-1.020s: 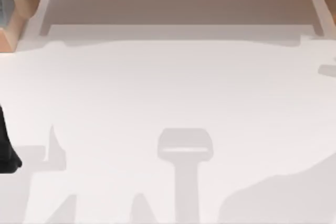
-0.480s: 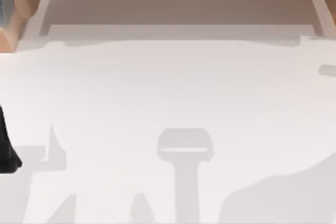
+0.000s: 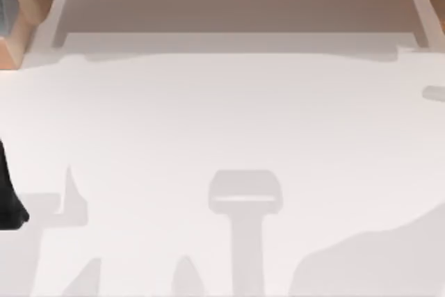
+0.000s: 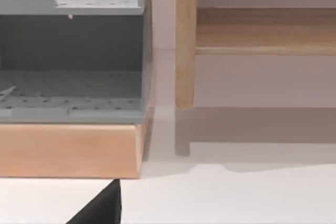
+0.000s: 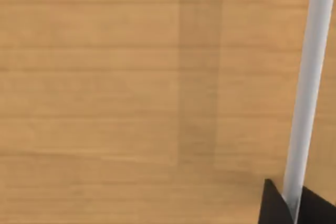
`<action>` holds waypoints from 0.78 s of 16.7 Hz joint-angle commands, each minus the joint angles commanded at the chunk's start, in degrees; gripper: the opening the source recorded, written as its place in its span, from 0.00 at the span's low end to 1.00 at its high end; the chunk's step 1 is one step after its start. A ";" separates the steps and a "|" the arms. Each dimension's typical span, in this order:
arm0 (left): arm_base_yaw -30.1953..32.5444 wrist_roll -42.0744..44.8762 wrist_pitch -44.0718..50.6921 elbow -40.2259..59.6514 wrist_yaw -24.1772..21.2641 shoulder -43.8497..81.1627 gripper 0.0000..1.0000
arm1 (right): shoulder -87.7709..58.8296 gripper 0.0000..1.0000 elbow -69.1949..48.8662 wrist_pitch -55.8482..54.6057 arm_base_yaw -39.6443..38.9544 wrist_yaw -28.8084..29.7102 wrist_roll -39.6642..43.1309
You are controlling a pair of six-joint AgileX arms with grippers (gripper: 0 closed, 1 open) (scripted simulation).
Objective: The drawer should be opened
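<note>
Left arm (image 3: 10, 203) cut off at the table's left edge, right pincer (image 5: 290, 208) cropped to 2 dark fingertips

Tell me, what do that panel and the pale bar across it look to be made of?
The panel looks like light wood with a matte finish: horizontal grain lines run across it. The bar looks like smooth metal or plastic, pale grey with a soft sheen; I cannot tell which. The right gripper's fingertips sit either side of it.
</note>
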State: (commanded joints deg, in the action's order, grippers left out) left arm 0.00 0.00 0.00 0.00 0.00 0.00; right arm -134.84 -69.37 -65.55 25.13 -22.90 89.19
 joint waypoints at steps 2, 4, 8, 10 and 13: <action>0.00 0.00 0.00 0.00 0.00 0.00 1.00 | 0.76 0.00 1.89 -0.97 0.33 -0.58 -0.07; 0.00 0.00 0.00 0.00 0.00 0.00 1.00 | 2.19 0.00 5.31 -2.73 1.17 -1.31 -0.10; 0.00 0.00 0.00 0.00 0.00 0.00 1.00 | 5.80 0.00 13.16 -7.27 3.16 -3.14 0.04; 0.00 0.00 0.00 0.00 0.00 0.00 1.00 | 6.86 0.00 15.46 -8.63 3.75 -3.70 -0.07; 0.00 0.00 0.00 0.00 0.00 0.00 1.00 | 7.01 0.00 15.77 -8.80 3.83 -3.77 -0.11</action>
State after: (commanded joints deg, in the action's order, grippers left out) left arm 0.00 0.00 0.00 0.00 0.00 0.00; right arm -127.83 -53.59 -74.35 28.95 -26.68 89.08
